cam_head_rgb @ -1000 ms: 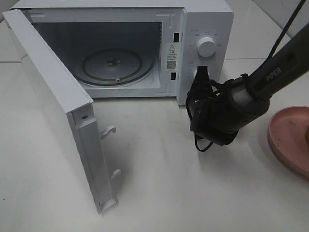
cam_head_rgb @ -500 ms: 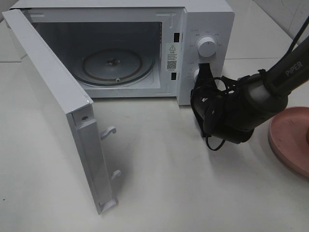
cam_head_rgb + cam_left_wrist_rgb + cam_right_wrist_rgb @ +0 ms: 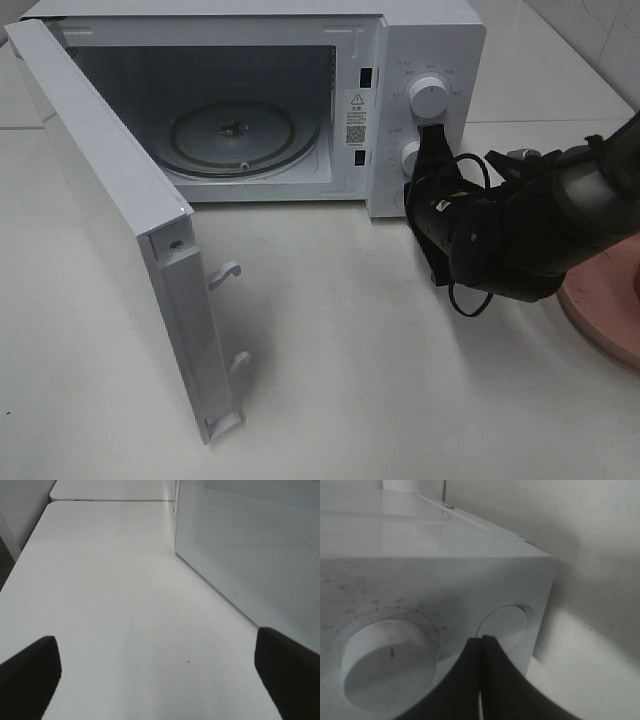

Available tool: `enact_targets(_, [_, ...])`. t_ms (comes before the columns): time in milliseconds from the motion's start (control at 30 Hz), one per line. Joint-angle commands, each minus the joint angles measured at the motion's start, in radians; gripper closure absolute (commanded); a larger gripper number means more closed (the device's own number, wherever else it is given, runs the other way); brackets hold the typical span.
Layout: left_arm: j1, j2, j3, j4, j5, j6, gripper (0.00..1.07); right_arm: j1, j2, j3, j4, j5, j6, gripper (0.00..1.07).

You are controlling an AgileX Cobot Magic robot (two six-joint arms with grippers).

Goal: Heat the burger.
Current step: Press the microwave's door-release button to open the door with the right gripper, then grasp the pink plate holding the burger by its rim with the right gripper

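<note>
Right gripper (image 3: 431, 133) at microwave (image 3: 300, 30) control panel.
Forearm low and level, wrist bent upward; jaws pressed together, empty, tips just beside the lower knob (image 3: 408, 154).

Cavity (image 3: 200, 75) open frontward, door (image 3: 100, 190) blocks left

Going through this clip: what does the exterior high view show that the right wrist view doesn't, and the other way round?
Only the exterior high view: the microwave's door swung open, the glass turntable with nothing on it, and part of a pink plate.
Only the right wrist view: a close look at a knob with its red mark and the ticks around it.
Both: the control panel and the right gripper, shut, close in front of it.
</note>
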Motion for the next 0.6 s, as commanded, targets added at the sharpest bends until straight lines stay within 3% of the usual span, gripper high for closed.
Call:
enact_targets(33, [-0.004,-0.021,0.002,0.001,-0.006,-0.001,0.01,-0.006,-0.040,0.030,-0.019,0.056,-0.011,1.06])
enact_targets(300, [-0.004,-0.021,0.002,0.001,-0.006,-0.001,0.01,-0.006,-0.136,0.097,-0.079,0.172,-0.086,1.05])
enact_targets(600, [-0.004,-0.021,0.002,0.001,-0.006,-0.001,0.01,-0.009,-0.283,0.110,-0.182,0.454,-0.362,1.03])
